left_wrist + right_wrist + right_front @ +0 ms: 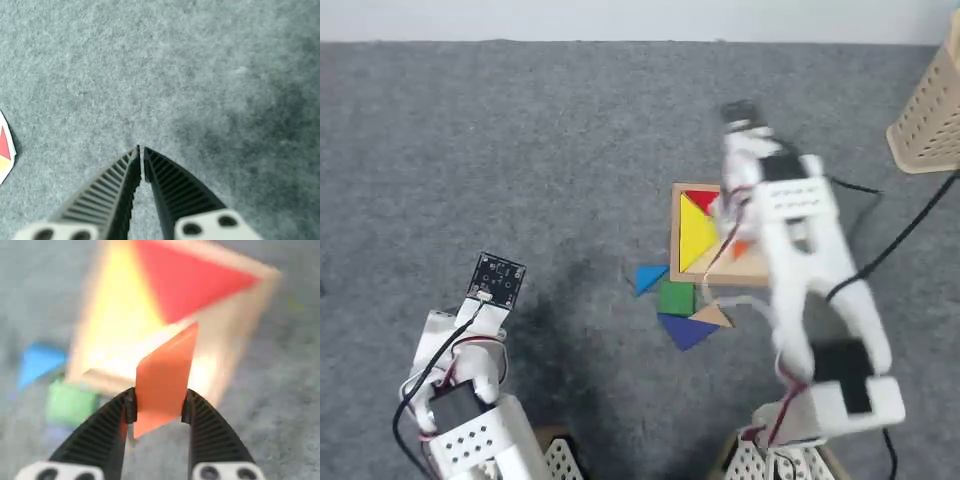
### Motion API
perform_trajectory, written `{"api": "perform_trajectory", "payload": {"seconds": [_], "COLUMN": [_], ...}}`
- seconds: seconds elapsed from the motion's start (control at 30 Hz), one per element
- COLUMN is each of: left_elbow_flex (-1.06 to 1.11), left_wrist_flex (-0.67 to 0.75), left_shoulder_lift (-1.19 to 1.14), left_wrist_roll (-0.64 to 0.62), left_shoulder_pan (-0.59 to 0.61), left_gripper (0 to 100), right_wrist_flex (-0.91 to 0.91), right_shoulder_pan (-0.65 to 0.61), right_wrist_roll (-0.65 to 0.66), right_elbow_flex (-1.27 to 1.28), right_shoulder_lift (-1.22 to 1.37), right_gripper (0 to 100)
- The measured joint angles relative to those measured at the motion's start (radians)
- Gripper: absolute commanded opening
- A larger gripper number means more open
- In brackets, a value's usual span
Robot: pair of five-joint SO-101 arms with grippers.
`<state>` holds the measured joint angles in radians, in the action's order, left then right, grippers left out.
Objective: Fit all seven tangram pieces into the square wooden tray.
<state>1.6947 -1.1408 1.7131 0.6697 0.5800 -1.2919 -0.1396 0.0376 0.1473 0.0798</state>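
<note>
The square wooden tray (748, 268) lies right of the table's middle with a yellow triangle (695, 232) and a red triangle (702, 200) inside. My right gripper (159, 407) hovers over the tray, shut on an orange piece (165, 376) held on edge; the orange piece (741, 249) peeks out beside the arm. Beside the tray's near left corner lie a light blue triangle (648, 277), a green square (676, 297), a dark blue triangle (686, 330) and a tan triangle (715, 316). My left gripper (141, 150) is shut on nothing above bare carpet at the front left.
Grey carpet (520, 150) covers the table. A perforated cream basket (930, 110) stands at the far right edge. The right arm (800, 260) hides the tray's right half. Cables (900, 235) trail off to the right.
</note>
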Motion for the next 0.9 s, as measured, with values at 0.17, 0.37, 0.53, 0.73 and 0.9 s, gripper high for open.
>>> {"api": "perform_trajectory", "payload": {"seconds": [0.17, 0.37, 0.53, 0.73, 0.9], "left_elbow_flex": [0.0, 0.0, 0.0, 0.0, 0.0], "left_wrist_flex": [0.0, 0.0, 0.0, 0.0, 0.0], "left_shoulder_lift": [0.0, 0.0, 0.0, 0.0, 0.0], "left_wrist_roll": [0.0, 0.0, 0.0, 0.0, 0.0], "left_shoulder_pan": [0.0, 0.0, 0.0, 0.0, 0.0], "left_gripper": [1, 1, 1, 1, 1], "right_wrist_flex": [0.009, -0.058, -0.124, -0.196, -0.235], "right_shoulder_pan": [0.075, 0.074, 0.074, 0.077, 0.074], "right_wrist_roll": [-0.1, -0.146, -0.149, -0.123, -0.081], "right_elbow_flex": [-0.198, -0.47, -0.629, -0.756, -0.809], "right_shoulder_lift": [0.253, 0.5, 0.621, 0.672, 0.672], "right_gripper": [5.8, 10.0, 21.8, 21.4, 21.3]}}
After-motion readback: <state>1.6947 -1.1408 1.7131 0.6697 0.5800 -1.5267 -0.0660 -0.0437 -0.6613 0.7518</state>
